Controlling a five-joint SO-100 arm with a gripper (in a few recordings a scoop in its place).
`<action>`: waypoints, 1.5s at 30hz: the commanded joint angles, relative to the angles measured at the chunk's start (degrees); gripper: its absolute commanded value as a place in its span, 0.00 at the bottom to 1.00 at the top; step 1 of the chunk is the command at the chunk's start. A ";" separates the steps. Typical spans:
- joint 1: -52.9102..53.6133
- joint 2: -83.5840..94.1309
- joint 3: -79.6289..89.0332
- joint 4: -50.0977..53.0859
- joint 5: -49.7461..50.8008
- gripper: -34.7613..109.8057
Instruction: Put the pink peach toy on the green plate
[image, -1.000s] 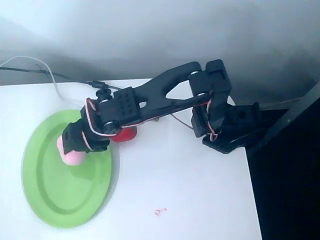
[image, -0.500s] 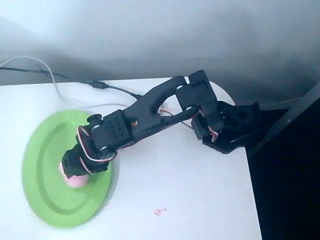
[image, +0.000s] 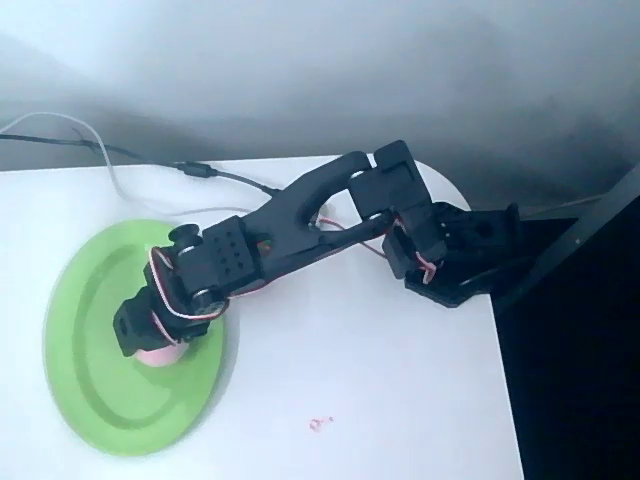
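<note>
Overhead view. Nearest the bottom edge, the white surface (image: 380, 400) lies bare except for a small red speck (image: 319, 424) right of the green plate (image: 75, 390). The surface's right edge runs diagonally down from the arm's base to the bottom of the picture; past it is dark space with a dark bar (image: 585, 235) slanting up to the right.

The green plate sits at the left part of the surface, oval, light green, with a raised rim; its left rim is close to the surface's left edge. Its lower half is open.

The hand (image: 140, 335) is over the plate's middle, slightly right of centre. The pink peach toy (image: 157, 352) is directly under it, over the plate; a pale pink crescent shows at the hand's lower right edge, the rest covered. Seam not discernible. Fingers are hidden by the wrist body, but they are apart, not clamped on the toy; whether the toy touches the plate cannot be told.

The black arm (image: 300, 215) stretches from the hand up and right to its base (image: 455, 255) by the right edge. Beyond the plate, a white cable (image: 105, 160) and a black cable (image: 215, 175) cross the far edge of the surface. Behind is a grey wall (image: 320, 70).
</note>
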 joint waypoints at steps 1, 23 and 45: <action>-0.62 3.69 -1.93 0.35 0.18 0.52; 7.47 72.16 45.26 4.39 5.19 0.24; 20.48 108.19 82.27 33.66 5.45 0.24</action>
